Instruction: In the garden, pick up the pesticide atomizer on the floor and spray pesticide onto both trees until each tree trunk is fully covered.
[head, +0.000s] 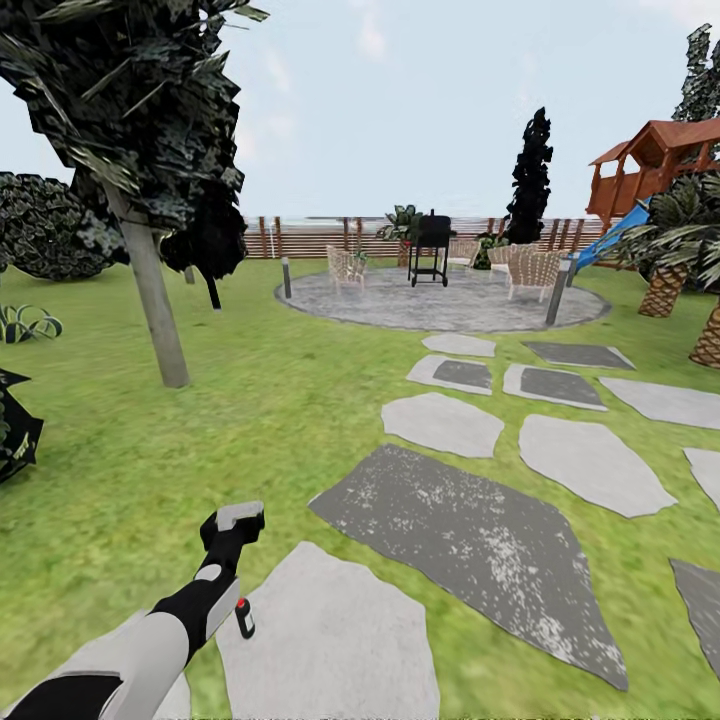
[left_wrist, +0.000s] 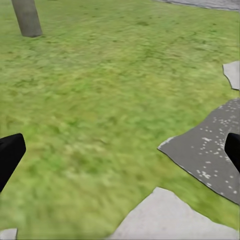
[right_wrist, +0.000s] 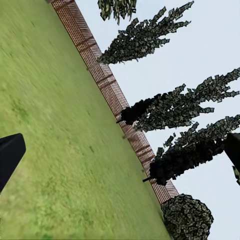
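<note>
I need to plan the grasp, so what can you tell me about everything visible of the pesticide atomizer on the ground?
The pesticide atomizer is a tiny dark bottle with a small red tip at its upper end and a pale part at its lower end. It appears to lie tilted on a light grey stepping stone, near that stone's left edge beside the grass. It sits just right of the left arm's forearm and below the left gripper, apparently untouched. Trigger, nozzle direction and material are too small to tell.
</note>
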